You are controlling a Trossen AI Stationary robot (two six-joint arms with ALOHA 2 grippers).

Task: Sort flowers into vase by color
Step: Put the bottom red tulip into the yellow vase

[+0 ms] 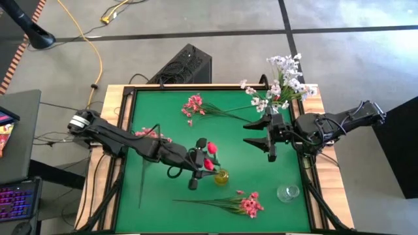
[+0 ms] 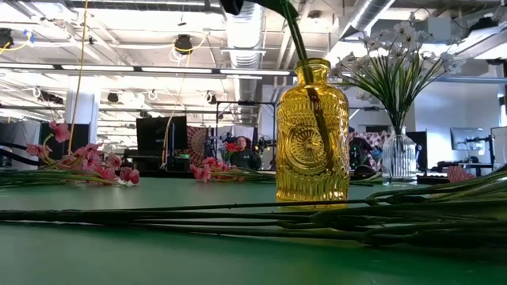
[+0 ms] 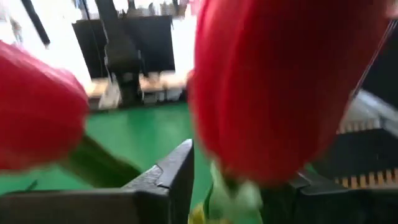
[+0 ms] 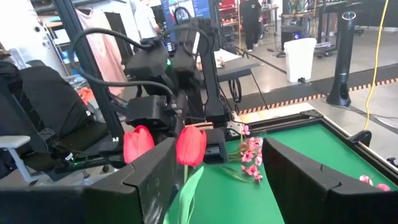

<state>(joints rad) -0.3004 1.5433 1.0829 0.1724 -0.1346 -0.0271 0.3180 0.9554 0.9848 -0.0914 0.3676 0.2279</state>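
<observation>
Green tabletop (image 1: 157, 111), 2 arms over it. Left claw (image 1: 198, 171) sits just beside the yellow vase (image 1: 221, 177), at the 2 red tulips (image 1: 209, 156) that stand in that vase; its wrist view shows the fingers (image 3: 171, 177) parted with a red bud (image 3: 280, 81) right in front and a green stem between them, cannot tell if they touch the stem. Low view: yellow vase (image 2: 312, 134) upright on the tabletop, stems going down through its neck. Right claw (image 1: 266, 134) hangs over the far right part of the tabletop, jaws wide, nothing in them, well apart from the yellow vase. White flowers (image 1: 282, 81) stand in a clear vase (image 2: 399, 154) at the far right corner. 1 pink spray (image 1: 193, 108) lies near the far middle, another pink spray (image 1: 248, 203) near the front edge with its stem pointing left, a third pink spray (image 1: 151, 134) lies partly under the left arm. Small clear glass jar (image 1: 287, 192) stands at the front right, near the front pink spray.
</observation>
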